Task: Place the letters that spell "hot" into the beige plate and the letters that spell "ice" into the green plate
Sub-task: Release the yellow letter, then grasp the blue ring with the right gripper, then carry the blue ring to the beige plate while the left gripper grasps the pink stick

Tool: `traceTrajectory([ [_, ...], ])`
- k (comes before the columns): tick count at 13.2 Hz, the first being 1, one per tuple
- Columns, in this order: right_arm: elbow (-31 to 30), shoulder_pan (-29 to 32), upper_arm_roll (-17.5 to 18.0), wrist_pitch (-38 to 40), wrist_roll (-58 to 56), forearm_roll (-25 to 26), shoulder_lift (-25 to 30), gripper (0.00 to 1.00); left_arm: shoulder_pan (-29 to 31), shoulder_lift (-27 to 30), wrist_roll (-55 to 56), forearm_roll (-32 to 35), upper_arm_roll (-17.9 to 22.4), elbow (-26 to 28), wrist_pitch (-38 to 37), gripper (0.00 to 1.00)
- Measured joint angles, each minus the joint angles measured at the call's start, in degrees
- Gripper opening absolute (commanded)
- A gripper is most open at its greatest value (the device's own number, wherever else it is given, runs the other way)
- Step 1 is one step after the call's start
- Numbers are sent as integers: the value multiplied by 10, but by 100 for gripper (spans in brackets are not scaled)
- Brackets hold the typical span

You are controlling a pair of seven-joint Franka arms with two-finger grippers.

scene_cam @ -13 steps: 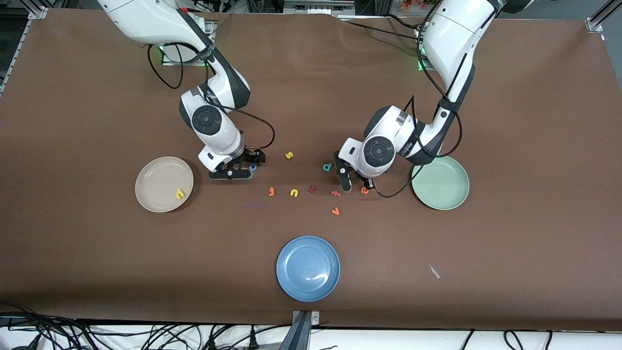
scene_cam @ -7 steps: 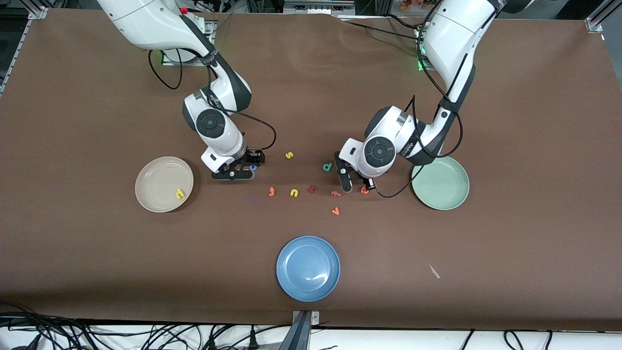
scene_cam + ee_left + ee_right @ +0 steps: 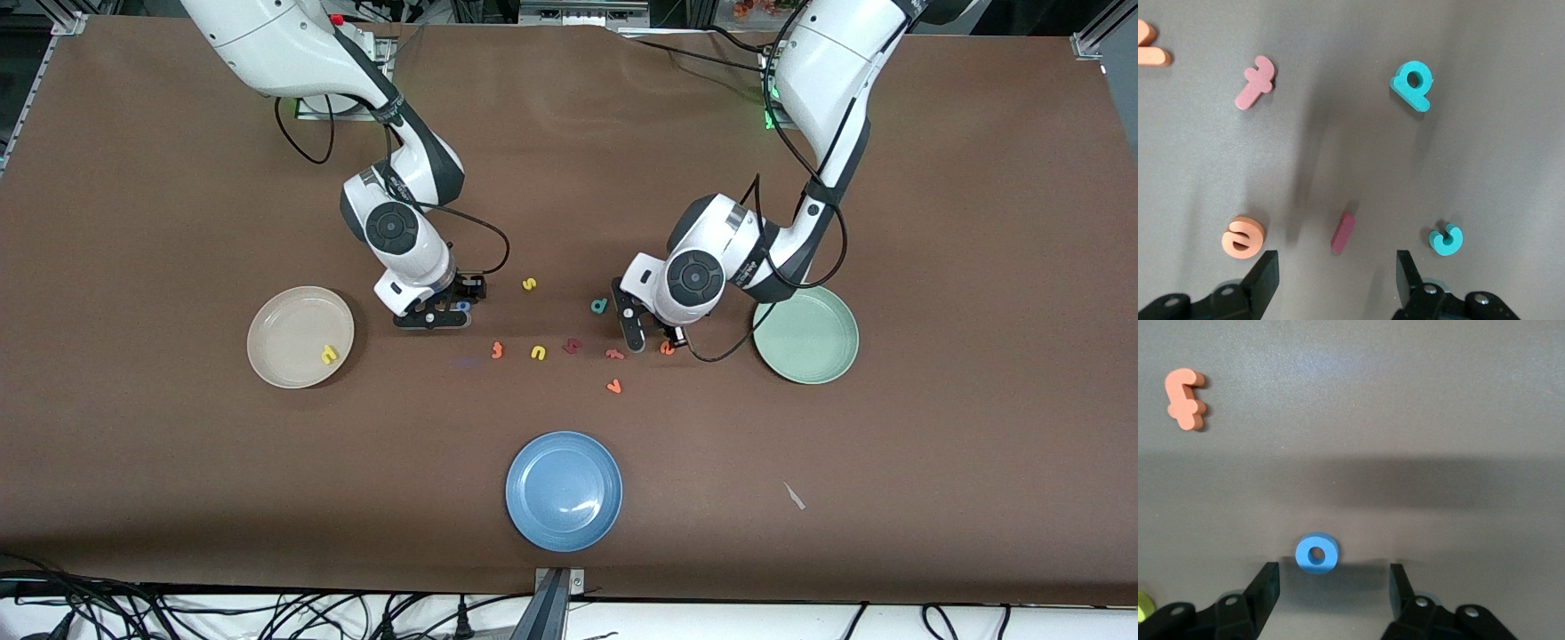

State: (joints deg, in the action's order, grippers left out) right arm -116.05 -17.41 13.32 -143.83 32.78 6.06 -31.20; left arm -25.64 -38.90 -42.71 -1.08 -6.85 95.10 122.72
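The blue "o" [image 3: 1317,553] lies on the table just off the fingertips of my right gripper [image 3: 1335,590], which is open and low over it; the "o" [image 3: 463,307] also shows in the front view beside that gripper [image 3: 447,313]. The orange "t" [image 3: 497,350] lies nearer the camera. The yellow "h" [image 3: 329,354] rests in the beige plate [image 3: 284,324]. My left gripper [image 3: 1337,280] is open, low over the dark red "i" [image 3: 1343,232], with the orange "e" [image 3: 1243,237] and teal "c" [image 3: 1446,239] to either side. The green plate [image 3: 818,342] holds nothing.
A blue plate [image 3: 564,490] sits near the front edge. Loose letters lie between the arms: a yellow "s" [image 3: 529,284], a teal "d" [image 3: 600,306], a yellow "u" [image 3: 538,353], a chunky dark red letter [image 3: 572,346], a pinkish "f" [image 3: 614,354] and an orange "v" [image 3: 613,387].
My right arm has shifted a little toward the middle of the table, bringing its gripper up to the blue "o". The left arm has hardly moved.
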Motion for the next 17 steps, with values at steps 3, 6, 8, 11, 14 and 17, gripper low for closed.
traceTrajectory([
  [3, 1, -2, 0, -3, 0, 0, 0, 65, 0, 0, 0, 0, 0, 0, 0, 80],
  [6, 2, -2, 0, -4, 0, 0, -1, 61, 0, 0, 0, 0, 0, 0, 0, 78],
  [8, 3, -2, 0, -6, 0, 1, -3, 57, 0, 0, 0, 0, 0, 0, 0, 78],
  [11, 7, -2, 0, -6, 0, 3, -7, 52, 0, -2, 0, 0, 0, 0, 0, 78],
  [14, 8, -2, 0, -7, 0, 3, -8, 49, -3, -9, 0, 0, -1, 1, 0, 75],
  [17, 8, -2, 0, -8, 1, 4, -8, 40, -10, -13, 0, 0, -2, 4, 12, 71],
])
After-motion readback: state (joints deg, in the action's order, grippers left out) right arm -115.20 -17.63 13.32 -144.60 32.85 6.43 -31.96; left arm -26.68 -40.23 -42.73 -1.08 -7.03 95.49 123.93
